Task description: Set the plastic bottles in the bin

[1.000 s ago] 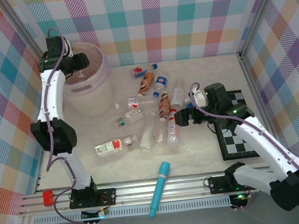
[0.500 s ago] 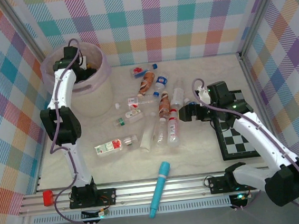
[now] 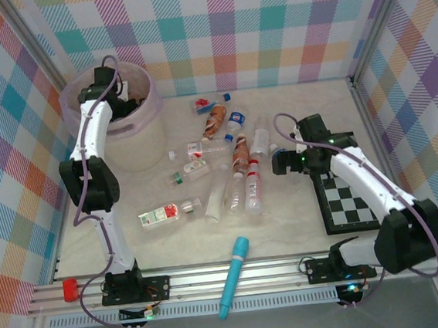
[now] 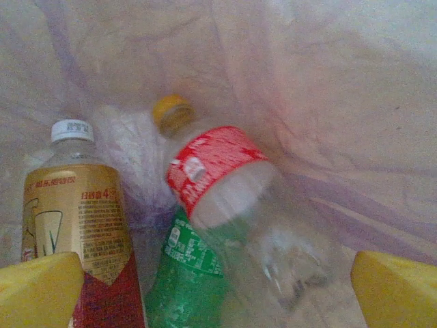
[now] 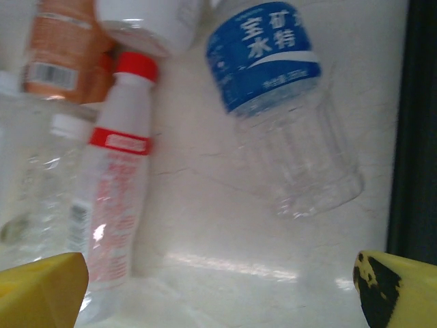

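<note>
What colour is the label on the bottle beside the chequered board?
Its label is blue, white lettering; right wrist view.

From above, the bin [image 3: 136,145] wall and my own arm hide my left gripper [image 4: 218,294]; in the left wrist view, the green bottle [image 4: 184,273] is blurred and cut off below.

At the lower middle of my overhead view a long teal-blue cylinder [image 3: 234,277] lies tilted, its lower end crossing the metal rail [image 3: 191,279]. A small red object [image 3: 70,289] sits on that rail at lower left. A black-and-white chequered board [image 3: 341,211] lies flat at right on the pale marbled table [image 3: 288,239]. Pastel plaid walls [image 3: 268,27] close in the left, top and right.
</note>
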Controlling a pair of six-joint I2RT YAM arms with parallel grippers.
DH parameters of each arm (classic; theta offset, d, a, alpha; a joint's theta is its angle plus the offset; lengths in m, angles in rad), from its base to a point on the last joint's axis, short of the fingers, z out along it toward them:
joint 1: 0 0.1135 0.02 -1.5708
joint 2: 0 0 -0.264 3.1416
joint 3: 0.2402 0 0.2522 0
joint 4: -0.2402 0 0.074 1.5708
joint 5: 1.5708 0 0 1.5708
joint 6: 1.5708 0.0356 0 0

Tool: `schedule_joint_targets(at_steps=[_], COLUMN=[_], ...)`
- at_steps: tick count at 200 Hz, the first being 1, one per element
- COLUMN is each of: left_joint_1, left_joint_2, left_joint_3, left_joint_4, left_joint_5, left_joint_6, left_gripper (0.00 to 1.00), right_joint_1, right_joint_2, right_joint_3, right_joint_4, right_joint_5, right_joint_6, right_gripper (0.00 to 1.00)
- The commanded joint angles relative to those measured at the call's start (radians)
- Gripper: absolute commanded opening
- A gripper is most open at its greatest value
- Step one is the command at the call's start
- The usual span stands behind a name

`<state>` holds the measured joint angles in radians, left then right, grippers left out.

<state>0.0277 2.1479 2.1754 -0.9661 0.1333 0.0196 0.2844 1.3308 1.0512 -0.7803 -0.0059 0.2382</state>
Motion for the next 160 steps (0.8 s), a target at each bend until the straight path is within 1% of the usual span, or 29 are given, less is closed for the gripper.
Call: schedule_joint_targets(at_steps=[1, 43, 63, 87, 107, 129, 147, 160], left_joint_1=[-0.004, -0.003, -0.006, -0.015, -0.03, -0.075, -0.137, -0.18], left_joint_2=[-0.113, -0.24, -0.307, -0.421, -0.535, -0.682, -0.804, -0.879], left_joint_3=[0.059, 0.068, 0.061, -0.003, -0.089, -0.249, -0.421, -0.566], left_joint_4=[-0.045, -0.043, -0.055, -0.03, 0.0, 0.068, 0.155, 0.246], left_joint_5=[0.0, -0.022, -0.021, -0.027, -0.009, 0.027, 0.073, 0.153], left_joint_6=[0.007, -0.005, -0.02, -0.049, -0.087, -0.145, -0.215, -0.298], left_gripper=[1.0, 1.0, 1.0, 1.0, 1.0, 1.0, 1.0, 1.0], right_joint_1=[-0.004, -0.009, -0.016, -0.024, -0.027, -0.028, -0.028, -0.028], right_joint_2=[0.083, 0.238, 0.278, 0.315, 0.347, 0.382, 0.404, 0.409], right_joint_3=[0.067, 0.11, 0.102, 0.078, 0.066, 0.058, 0.05, 0.036], right_joint_4=[-0.004, 0.0, 0.017, 0.05, 0.075, 0.102, 0.122, 0.139], right_joint_5=[0.107, 0.154, 0.144, 0.122, 0.105, 0.097, 0.085, 0.077], right_joint_6=[-0.07, -0.119, -0.125, -0.124, -0.121, -0.11, -0.098, -0.086], right_gripper=[1.0, 1.0, 0.99, 0.97, 0.96, 0.93, 0.85, 0.78])
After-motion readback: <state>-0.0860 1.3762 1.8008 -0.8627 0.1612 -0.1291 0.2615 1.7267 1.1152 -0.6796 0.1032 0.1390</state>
